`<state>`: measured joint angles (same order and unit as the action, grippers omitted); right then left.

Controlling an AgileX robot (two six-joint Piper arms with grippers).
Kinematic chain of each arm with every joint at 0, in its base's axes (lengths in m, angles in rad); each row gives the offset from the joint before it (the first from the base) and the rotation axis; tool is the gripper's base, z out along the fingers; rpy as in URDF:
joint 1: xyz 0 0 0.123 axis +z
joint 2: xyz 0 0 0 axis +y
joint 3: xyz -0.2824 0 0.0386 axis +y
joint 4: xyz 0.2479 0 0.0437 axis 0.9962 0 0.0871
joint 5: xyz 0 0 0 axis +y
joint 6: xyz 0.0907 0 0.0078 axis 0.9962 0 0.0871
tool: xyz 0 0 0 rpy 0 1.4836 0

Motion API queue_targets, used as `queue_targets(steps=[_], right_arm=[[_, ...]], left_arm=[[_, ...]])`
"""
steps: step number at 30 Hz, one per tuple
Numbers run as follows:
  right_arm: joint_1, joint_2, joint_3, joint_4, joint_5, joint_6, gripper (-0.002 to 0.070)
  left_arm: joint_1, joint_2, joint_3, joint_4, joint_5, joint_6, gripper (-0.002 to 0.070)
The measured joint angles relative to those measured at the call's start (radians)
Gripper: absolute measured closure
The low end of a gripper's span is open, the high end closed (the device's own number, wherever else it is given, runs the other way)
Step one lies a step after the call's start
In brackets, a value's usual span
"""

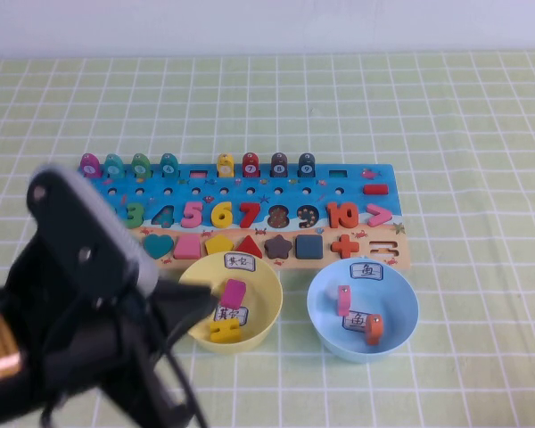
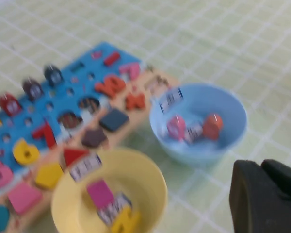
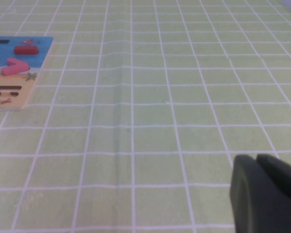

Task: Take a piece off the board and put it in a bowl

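The puzzle board (image 1: pixel 266 189) lies mid-table with coloured numbers, shapes and pegs on it. In front of it stand a yellow bowl (image 1: pixel 263 294) holding a pink piece (image 1: pixel 234 292) and a yellow piece (image 1: pixel 224 331), and a blue bowl (image 1: pixel 401 308) holding a pink piece (image 1: pixel 343 299) and an orange piece (image 1: pixel 374 328). My left gripper (image 1: pixel 194 308) hovers at the yellow bowl's near-left rim, shut and empty; it also shows in the left wrist view (image 2: pixel 262 166). My right gripper (image 3: pixel 256 158) is shut and empty over bare cloth, right of the board's end (image 3: pixel 19 73).
The table is covered with a green checked cloth (image 1: pixel 481 134). My left arm (image 1: pixel 71 303) fills the near-left corner of the high view. Both bowls carry small white labels. The right arm is outside the high view.
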<state>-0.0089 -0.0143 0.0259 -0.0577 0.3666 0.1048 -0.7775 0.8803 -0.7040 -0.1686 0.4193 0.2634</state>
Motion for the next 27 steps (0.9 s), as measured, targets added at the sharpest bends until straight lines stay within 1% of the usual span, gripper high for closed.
queue_targets(steps=[4,7,10,15,19,22,27], right_arm=[[0.0,0.0,0.0,0.0,0.0,0.0,0.0694],[0.0,0.0,0.0,0.0,0.0,0.0,0.0694],[0.0,0.0,0.0,0.0,0.0,0.0,0.0694],[0.0,0.0,0.0,0.0,0.0,0.0,0.0694],[0.0,0.0,0.0,0.0,0.0,0.0,0.0694],[0.0,0.0,0.0,0.0,0.002,0.0,0.0694],[0.0,0.0,0.0,0.0,0.002,0.0,0.0694]], left_arm=[[0.0,-0.035,0.009,0.002,0.163,-0.001,0.0676],[0.0,-0.035,0.011,0.013,0.244,-0.001,0.0676],[0.0,-0.037,0.011,0.046,0.287,-0.001,0.0676],[0.0,-0.063,0.011,0.112,0.295,-0.004,0.0676],[0.0,-0.09,0.05,0.135,0.195,-0.055,0.0676],[0.0,-0.155,0.132,0.152,0.051,-0.082,0.0677],[0.013,-0.297,0.332,0.244,-0.266,-0.091,0.0677]])
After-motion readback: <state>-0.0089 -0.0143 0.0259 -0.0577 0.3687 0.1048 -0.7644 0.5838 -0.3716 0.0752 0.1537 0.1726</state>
